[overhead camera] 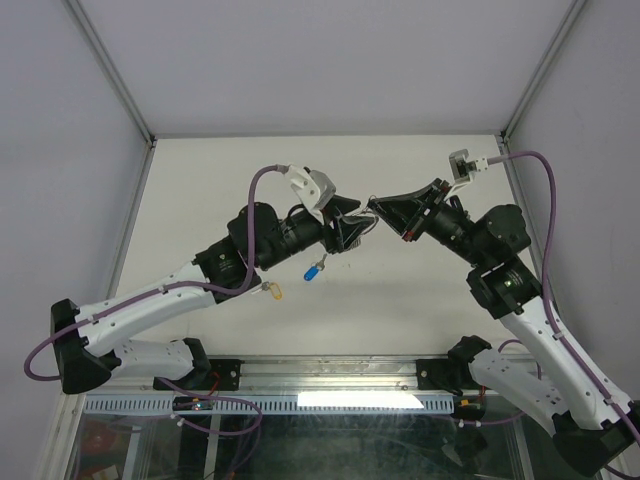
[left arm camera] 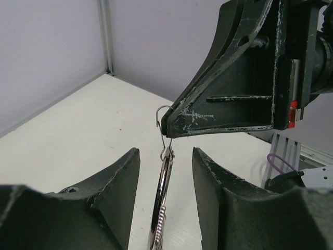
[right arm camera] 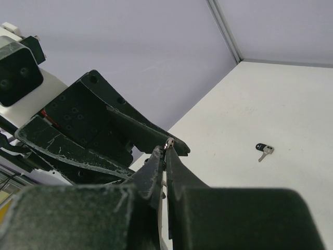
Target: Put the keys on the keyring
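Right gripper (right arm camera: 167, 147) is clamped shut, pinching the keyring (left arm camera: 162, 198) by its small wire loop (left arm camera: 164, 115). Left gripper (left arm camera: 165, 152) stands half open, its fingers flanking the keyring without touching. Blue-headed key (overhead camera: 315, 270) and yellow-tagged key (overhead camera: 273, 291) lie on the table (overhead camera: 420, 300), left of the keyring, on its near side.

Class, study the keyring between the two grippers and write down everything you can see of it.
The keyring is a thin, shiny silver metal ring, upright and edge-on in the left wrist view. A small bent wire clip sits at its top; the right gripper is shut on that clip, holding the ring up. It hangs between the fingers of the left gripper, which stand apart on either side, not visibly touching it. Its lower end runs out of view.
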You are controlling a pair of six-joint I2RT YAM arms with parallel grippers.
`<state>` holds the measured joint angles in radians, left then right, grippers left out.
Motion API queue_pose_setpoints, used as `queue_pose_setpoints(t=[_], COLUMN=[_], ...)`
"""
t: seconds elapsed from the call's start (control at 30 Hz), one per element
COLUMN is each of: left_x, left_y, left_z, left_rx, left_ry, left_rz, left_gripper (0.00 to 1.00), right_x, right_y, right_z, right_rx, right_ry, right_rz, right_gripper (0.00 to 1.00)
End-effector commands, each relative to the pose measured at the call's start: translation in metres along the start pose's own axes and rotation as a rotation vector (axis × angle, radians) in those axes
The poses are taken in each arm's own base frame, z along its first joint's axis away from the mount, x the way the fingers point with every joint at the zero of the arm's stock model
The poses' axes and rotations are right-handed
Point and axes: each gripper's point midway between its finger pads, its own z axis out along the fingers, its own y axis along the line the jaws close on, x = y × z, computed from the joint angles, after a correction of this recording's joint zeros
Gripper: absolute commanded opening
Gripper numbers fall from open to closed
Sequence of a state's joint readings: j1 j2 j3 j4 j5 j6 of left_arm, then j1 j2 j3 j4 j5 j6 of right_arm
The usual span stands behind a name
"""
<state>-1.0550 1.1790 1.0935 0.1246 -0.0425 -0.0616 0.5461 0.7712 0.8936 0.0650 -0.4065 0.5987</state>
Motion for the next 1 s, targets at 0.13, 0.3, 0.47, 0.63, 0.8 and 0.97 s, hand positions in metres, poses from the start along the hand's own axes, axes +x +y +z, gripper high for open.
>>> queue_pose_setpoints(t=[0.13,0.3,0.47,0.63,0.8,0.97], left_x=[-0.034,-0.034,-0.04,-0.046,-0.042,-0.038], left_y=[-0.012,-0.01,-0.011,-0.012,-0.007,-0.003], left_z=[0.006,0.009,0.012,0.01,0.011,0.008], left_rx=[0.038,0.03,0.032,0.035,0.011,-0.009], left_ry=[-0.09,-0.089,-0.1,-0.111,-0.092,-0.076], left_rz=[0.014,0.016,0.02,0.024,0.03,0.057], left_gripper=[0.4,0.34,0.32,0.31,0.0,0.0], right_x=[-0.024,-0.022,-0.019,-0.016,-0.018,-0.024], right_y=[0.024,0.023,0.02,0.018,0.019,0.026], right_z=[-0.003,-0.002,-0.002,-0.001,0.0,-0.005], right_rx=[-0.083,-0.082,-0.077,-0.072,-0.077,-0.089], right_ry=[-0.081,-0.078,-0.072,-0.066,-0.073,-0.088], right_rz=[-0.039,-0.037,-0.034,-0.031,-0.034,-0.043], right_gripper=[0.0,0.0,0.0,0.0,0.0,0.0])
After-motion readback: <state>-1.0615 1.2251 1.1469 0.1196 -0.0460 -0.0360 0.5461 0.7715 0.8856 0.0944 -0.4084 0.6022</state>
